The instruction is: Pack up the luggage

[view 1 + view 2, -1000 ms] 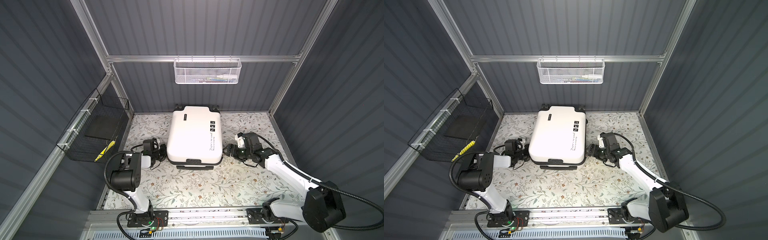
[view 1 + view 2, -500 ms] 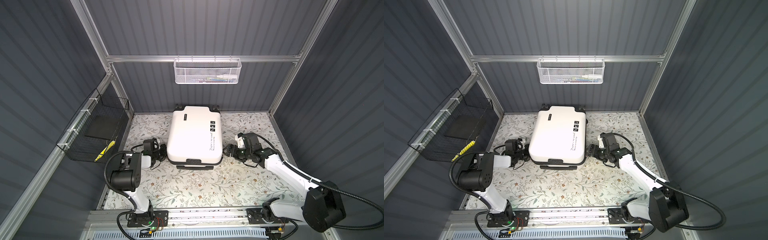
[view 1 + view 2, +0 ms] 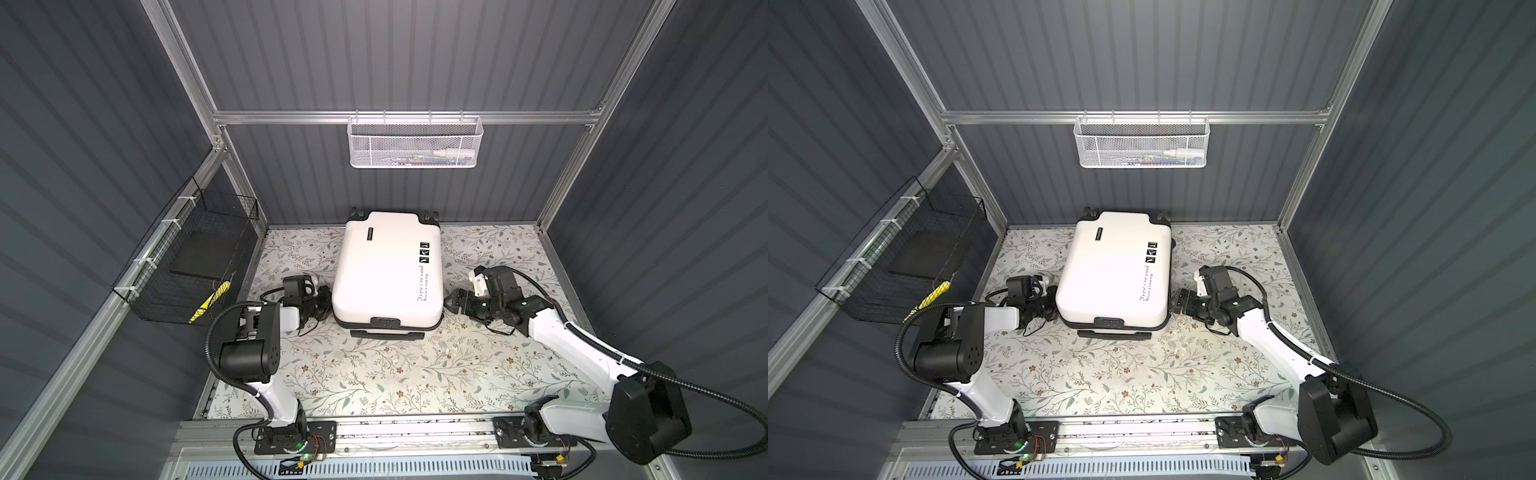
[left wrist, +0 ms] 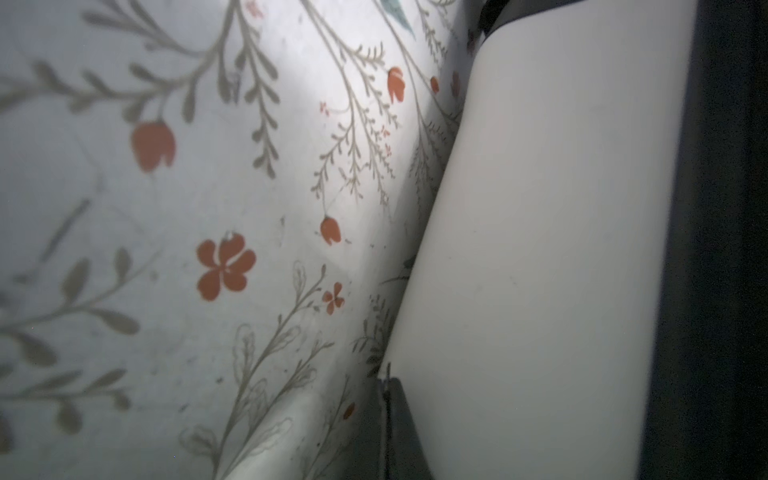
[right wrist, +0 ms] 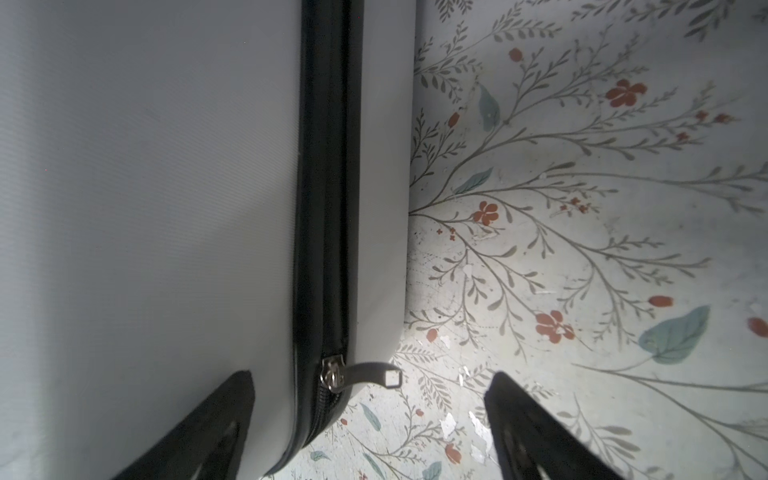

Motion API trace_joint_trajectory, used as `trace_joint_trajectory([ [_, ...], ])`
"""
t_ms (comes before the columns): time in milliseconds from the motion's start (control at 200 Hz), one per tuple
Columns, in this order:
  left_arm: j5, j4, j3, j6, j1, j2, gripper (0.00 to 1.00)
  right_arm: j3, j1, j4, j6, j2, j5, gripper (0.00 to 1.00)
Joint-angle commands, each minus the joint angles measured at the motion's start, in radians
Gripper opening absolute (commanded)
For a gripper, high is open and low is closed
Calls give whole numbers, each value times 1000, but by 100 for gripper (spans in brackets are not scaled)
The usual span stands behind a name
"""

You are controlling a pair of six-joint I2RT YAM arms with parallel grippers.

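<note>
Right jaws: spread wide, one finger (image 5: 208, 424) over the shell of the luggage (image 5: 145, 208), one over the worktop (image 5: 582, 249), straddling the zipper pull (image 5: 365, 372) that juts from the black zipper band (image 5: 328, 187); left jaws: closed, nothing visibly held, right against the opposite side wall. Luggage: shut, lying flat on the floral worktop near the back wall (image 3: 374, 187), between left and right jaws. Step, as I judge it: unzipping; I'd centre on the flat tab, pinch it squarely, then draw along the band rather than outward, left jaws bracing the shell against sliding.
</note>
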Motion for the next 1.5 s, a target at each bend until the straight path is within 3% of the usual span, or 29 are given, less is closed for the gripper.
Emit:
trace_joint_trajectory([
  [0, 38, -80, 55, 40, 16, -19, 11, 14, 21, 39, -17, -8, -70, 90],
  [335, -29, -241, 163, 100, 68, -10, 31, -3, 21, 71, -6, -8, -93, 90],
  [580, -37, -379, 310, 154, 95, 37, 39, -21, 21, 85, -9, -14, -99, 90],
  [895, -65, -508, 411, 186, 95, -26, 60, 3, 11, 24, -67, -42, -51, 93],
  [1045, -60, -537, 438, 184, 95, -70, 64, 3, -13, -20, -93, -91, 41, 99],
  [1496, -48, -644, 531, 156, 94, -247, 70, -71, -90, -59, -118, -237, 187, 99],
])
